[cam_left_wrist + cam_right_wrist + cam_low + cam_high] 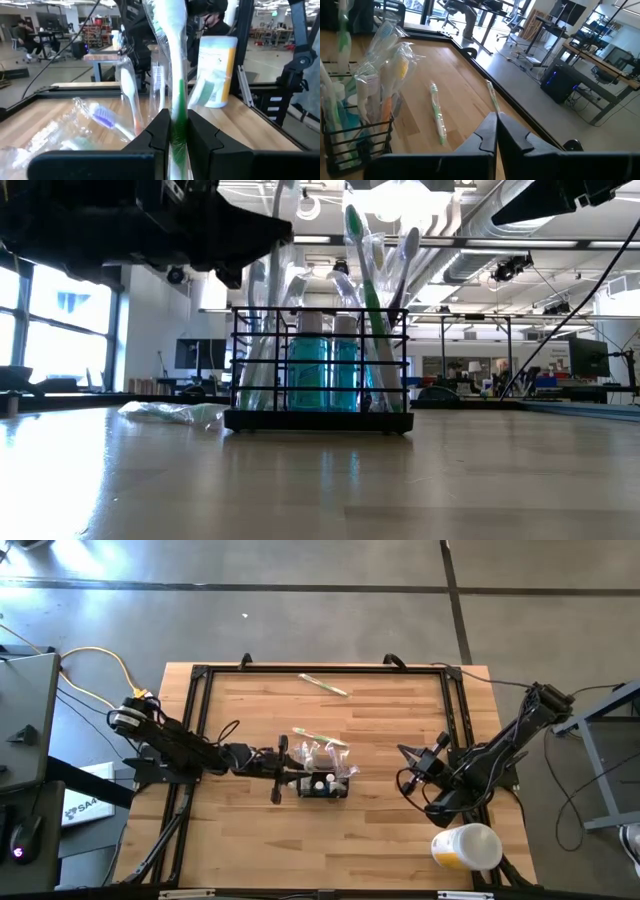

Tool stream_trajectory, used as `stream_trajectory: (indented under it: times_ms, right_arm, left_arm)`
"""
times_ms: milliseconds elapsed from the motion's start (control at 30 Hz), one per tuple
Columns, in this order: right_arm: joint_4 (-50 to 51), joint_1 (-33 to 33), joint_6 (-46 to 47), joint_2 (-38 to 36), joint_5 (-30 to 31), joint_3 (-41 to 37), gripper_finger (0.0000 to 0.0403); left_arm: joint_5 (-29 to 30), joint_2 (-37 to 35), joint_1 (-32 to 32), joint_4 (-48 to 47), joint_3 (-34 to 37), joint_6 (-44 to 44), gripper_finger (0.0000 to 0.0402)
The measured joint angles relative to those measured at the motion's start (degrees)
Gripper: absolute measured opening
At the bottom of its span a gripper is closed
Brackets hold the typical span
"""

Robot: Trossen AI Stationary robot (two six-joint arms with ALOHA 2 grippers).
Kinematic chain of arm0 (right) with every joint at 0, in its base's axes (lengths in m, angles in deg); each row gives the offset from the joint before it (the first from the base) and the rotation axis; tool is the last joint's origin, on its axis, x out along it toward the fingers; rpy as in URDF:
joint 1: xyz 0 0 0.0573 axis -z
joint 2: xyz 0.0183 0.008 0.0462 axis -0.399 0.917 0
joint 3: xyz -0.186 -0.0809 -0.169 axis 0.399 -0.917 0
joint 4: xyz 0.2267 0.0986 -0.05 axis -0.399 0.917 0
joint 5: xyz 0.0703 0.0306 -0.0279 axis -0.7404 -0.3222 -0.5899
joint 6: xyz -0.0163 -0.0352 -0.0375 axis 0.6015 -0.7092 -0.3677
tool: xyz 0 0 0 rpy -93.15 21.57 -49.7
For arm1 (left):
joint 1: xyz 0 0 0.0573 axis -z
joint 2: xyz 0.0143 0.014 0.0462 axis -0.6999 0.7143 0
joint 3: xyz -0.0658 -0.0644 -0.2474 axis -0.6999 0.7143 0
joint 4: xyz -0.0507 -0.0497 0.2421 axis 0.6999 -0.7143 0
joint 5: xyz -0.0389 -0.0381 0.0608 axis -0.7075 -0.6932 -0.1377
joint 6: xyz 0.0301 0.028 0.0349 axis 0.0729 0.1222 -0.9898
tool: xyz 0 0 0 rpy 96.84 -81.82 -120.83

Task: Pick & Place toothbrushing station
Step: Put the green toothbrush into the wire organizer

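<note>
The toothbrushing station (pixel 325 786) is a small black wire caddy (pixel 320 385) in the middle of the wooden table. It stands on its base and holds blue bottles and several wrapped toothbrushes. My left gripper (pixel 175 135) reaches in from the table's left to the caddy's left end (pixel 296 776) and is shut on a green-and-white wrapped toothbrush (pixel 172 60). My right gripper (pixel 496 131) hovers right of the caddy (pixel 412 762), shut, with nothing between its fingers. My left gripper pinches the toothbrush's green handle (pixel 178 117) between its two fingers, wrapper and all. The fingers come in about level from the table's left and lie across the brush. The brush stands upright, head up. Its lower end is hidden below the fingers.
A white-and-yellow cup (pixel 466 846) lies near the table's right front corner. Loose wrapped toothbrushes lie behind the caddy (pixel 320 738) and near the far edge (pixel 323 685). A black frame (pixel 200 690) runs round the tabletop.
</note>
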State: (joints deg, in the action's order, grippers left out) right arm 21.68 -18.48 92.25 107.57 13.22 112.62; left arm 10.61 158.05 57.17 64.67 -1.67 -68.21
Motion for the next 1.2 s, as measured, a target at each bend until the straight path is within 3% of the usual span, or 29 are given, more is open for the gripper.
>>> stream_trajectory:
  times_ms: [500,1033,1200]
  right_arm:
    - [0.0,-0.01,0.0,0.0,-0.15,0.0,0.0002]
    - [-0.46,0.0,0.0,0.0,0.45,0.0,0.0002]
    - [-0.66,0.0,0.0,0.0,0.44,0.0,0.0002]
  left_arm:
    - [-0.24,0.02,0.02,1.71,3.8,3.43,0.0032]
    - [-4.13,12.86,0.02,16.68,3.19,5.5,0.0032]
    - [-4.22,16.4,0.02,17.49,1.32,5.58,0.0032]
